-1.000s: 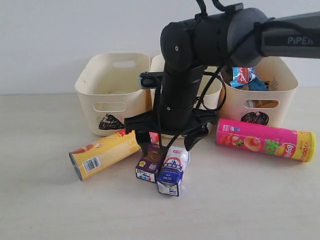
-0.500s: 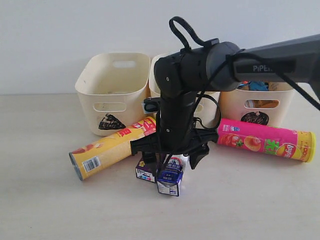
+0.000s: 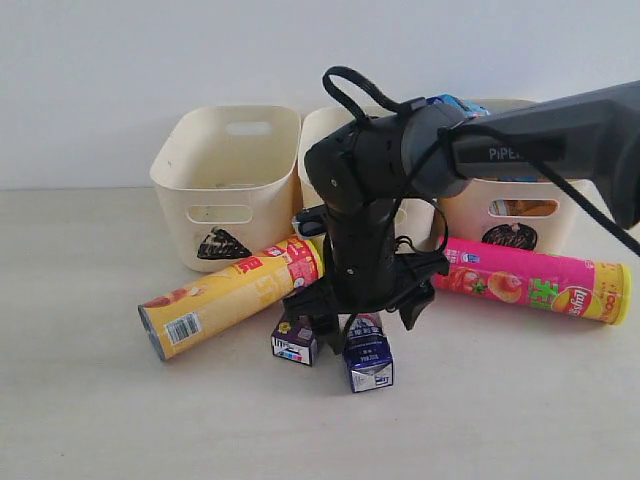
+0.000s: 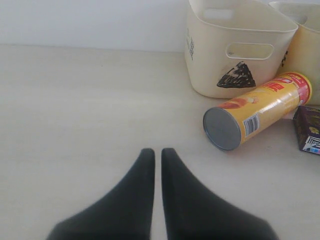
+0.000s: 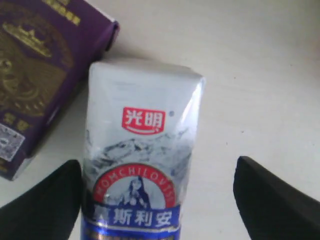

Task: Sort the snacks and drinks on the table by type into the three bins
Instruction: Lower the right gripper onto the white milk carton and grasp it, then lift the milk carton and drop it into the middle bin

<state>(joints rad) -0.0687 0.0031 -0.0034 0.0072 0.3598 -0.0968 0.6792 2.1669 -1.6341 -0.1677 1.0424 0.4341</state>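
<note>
Three cream plastic bins (image 3: 190,160), circle-marked one (image 3: 572,200) holding blue crinkly packet (image 3: 448,101); right hand (image 5: 159,190) open, lowered astride shifted white-and-blue carton (image 3: 368,362); left hand (image 4: 157,151) closed, empty.

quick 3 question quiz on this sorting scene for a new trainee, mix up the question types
1. True or false: the left end effector is shut and empty.
2. The right end effector, astride the white and blue carton, is: A open, with a gap on one side; B clamped shut on it; C out of every view.
3. Fill in: the bin just behind the yellow chip tube is marked with a black ___.
Key: 1 true; 2 A; 3 triangle.
</note>
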